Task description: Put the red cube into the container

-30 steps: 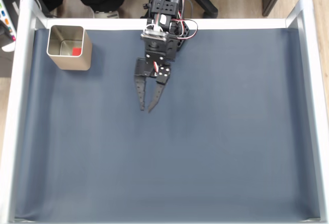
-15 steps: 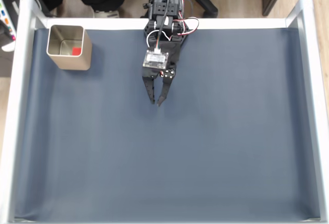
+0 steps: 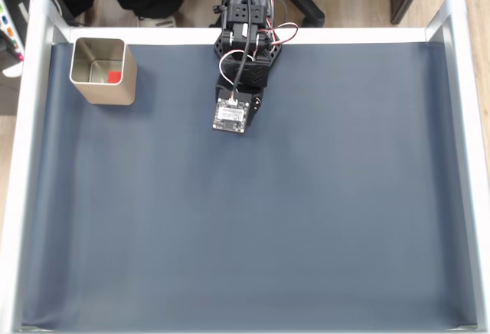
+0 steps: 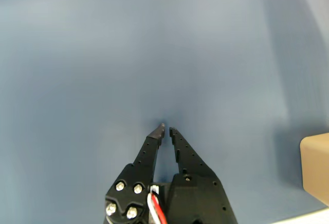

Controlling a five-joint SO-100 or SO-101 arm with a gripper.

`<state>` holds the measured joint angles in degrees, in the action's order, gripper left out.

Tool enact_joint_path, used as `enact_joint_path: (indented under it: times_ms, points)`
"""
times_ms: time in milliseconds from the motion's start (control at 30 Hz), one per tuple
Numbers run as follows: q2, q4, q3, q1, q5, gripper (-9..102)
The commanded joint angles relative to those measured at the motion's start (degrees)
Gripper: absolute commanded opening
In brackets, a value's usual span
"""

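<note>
One small bright red cube (image 3: pixel 114 76) already lies inside the square silvery-beige metal tin (image 3: pixel 103 93), so with our gripper (image 4: pixel 165 128) fingers nearly together and empty, we judge only parking remains.

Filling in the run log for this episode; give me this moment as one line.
red cube: inside container | gripper: nearly closed, empty, above blue mat | arm: folded near top rail

Mat (image 3: pixel 268 219) wide open below and right of arm (image 3: pixel 243 50) — nothing in the way; tin (image 3: pixel 103 70) stands top-left by the rail (image 3: pixel 27 158), well apart.
</note>
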<state>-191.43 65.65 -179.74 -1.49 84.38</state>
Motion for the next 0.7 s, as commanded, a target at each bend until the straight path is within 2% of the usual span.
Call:
enact_joint_path:
  times_ms: [0,200,333,667]
  points:
    - [-0.79,3.16,0.44,0.00,0.70,0]
    - [-0.79,6.59,0.44,0.00,-0.97,0]
    - [-0.79,8.44,0.44,0.97,2.72,0]
    - [-0.79,8.70,0.44,1.14,3.52,1]
